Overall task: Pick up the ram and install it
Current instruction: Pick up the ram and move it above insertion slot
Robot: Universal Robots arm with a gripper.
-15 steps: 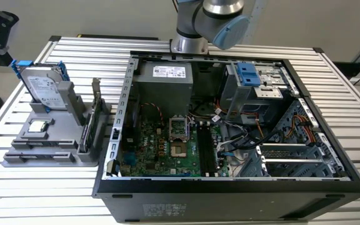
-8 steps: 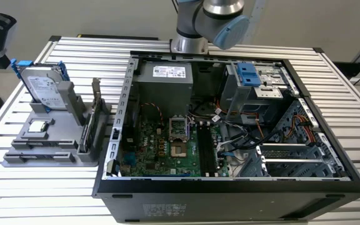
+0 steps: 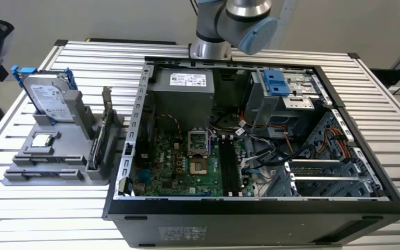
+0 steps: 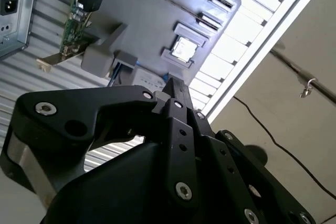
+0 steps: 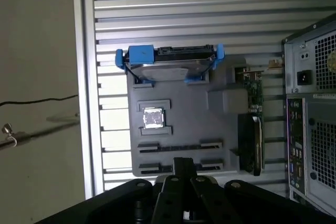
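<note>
Gripper [image 5: 181, 162]: fingers pressed together, nothing between them, poised well above grey holder [image 5: 194, 111] on slatted table [image 5: 184, 14]. Holder carries hard drive [image 5: 168, 65] at one edge and upright card [image 5: 251, 135] along the edge nearest open computer case [image 3: 255, 208]. Bare slats lie all around the holder. Ram: whereabouts cannot be told.

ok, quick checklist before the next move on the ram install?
1. Case open, motherboard reachable: ok.
2. Black memory slots look empty: ok.
3. Cables lie beside the slots, not across them: ok.
4. Gripper hangs over the slotted end of the gray fixture: ok.
5. Gripper open for a pick: not ok, it is shut and holds nothing.
6. Ram standing in a fixture slot: cannot tell.
</note>
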